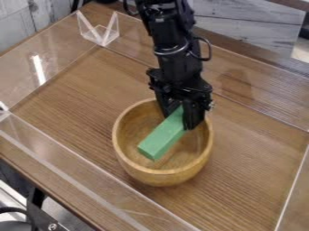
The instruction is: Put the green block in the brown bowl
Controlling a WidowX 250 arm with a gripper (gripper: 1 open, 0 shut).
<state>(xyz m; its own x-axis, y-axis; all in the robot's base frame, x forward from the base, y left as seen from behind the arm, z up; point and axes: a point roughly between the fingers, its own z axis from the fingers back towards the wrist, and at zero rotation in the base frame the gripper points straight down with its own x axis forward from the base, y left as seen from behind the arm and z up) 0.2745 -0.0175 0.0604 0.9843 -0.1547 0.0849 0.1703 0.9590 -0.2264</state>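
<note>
The green block (160, 139) slants down into the brown bowl (133, 161), its lower end resting on the pale interior. Its upper end sits between the black fingers of my gripper (182, 115), which is shut on it just above the bowl's far rim. The arm reaches down steeply from the top of the view. The block's top tip is hidden by the fingers.
The bowl stands on a wooden table (254, 153) enclosed by clear acrylic walls (49, 135). A small clear triangular stand (97, 30) sits at the back left. The table's front edge runs close to the bowl at lower left.
</note>
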